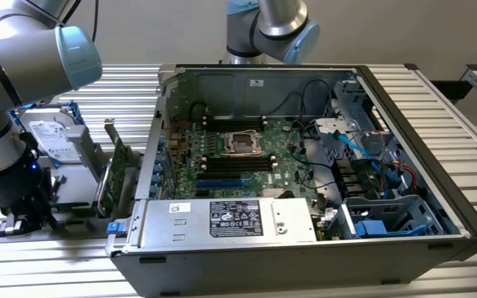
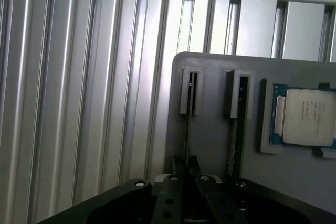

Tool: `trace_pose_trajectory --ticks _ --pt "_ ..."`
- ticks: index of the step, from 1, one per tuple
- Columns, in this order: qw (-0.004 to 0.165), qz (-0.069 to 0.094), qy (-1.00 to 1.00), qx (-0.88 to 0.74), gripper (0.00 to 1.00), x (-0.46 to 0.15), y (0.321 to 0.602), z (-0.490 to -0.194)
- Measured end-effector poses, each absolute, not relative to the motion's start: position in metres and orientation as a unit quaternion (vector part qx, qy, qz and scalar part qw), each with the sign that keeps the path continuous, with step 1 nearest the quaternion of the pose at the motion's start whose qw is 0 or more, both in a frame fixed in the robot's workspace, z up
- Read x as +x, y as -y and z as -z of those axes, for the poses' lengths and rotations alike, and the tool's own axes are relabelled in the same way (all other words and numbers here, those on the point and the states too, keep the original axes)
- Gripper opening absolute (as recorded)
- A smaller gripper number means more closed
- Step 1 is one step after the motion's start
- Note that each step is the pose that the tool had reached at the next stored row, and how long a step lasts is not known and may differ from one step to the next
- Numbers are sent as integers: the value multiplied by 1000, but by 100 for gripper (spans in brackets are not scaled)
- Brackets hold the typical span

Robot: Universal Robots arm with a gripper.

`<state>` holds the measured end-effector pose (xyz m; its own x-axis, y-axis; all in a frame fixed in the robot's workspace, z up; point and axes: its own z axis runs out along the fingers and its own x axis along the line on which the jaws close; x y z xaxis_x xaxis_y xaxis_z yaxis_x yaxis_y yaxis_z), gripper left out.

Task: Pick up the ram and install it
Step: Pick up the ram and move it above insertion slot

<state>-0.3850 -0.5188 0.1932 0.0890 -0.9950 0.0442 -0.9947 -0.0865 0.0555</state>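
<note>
**Exterior view.** At the far left, a grey robot arm with pale-blue joint caps (image 1: 23,56) reaches down to a flat grey slotted holder (image 1: 69,205) resting on the ribbed aluminium table (image 1: 40,273). Its black gripper (image 1: 23,218) sits low over the holder's end toward the exterior view's left. Also on the holder stand an upright silver hard drive (image 1: 52,133) and, further right, a tilted green expansion card with metal bracket (image 1: 118,162). Right of these lies the open dark computer case (image 1: 437,161), with the green motherboard (image 1: 280,161) and the silver processor socket (image 1: 243,143) exposed.

**Wrist view.** The ram (image 2: 188,129), a thin green circuit-board stick, stands edge-on in a holder slot. It is directly in line with the gripper (image 2: 187,163), which is down at about the middle of it. The gripper is clenched. A second similar stick (image 2: 236,140) stands in the neighbouring slot. It is between the ram and a square silver-lidded processor chip (image 2: 307,116) lying flat in a recess.
</note>
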Motion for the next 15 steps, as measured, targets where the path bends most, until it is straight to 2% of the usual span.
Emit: trace_pose_trajectory --ticks 15 --pt "35 3 690 723 14 -385 519 -197"
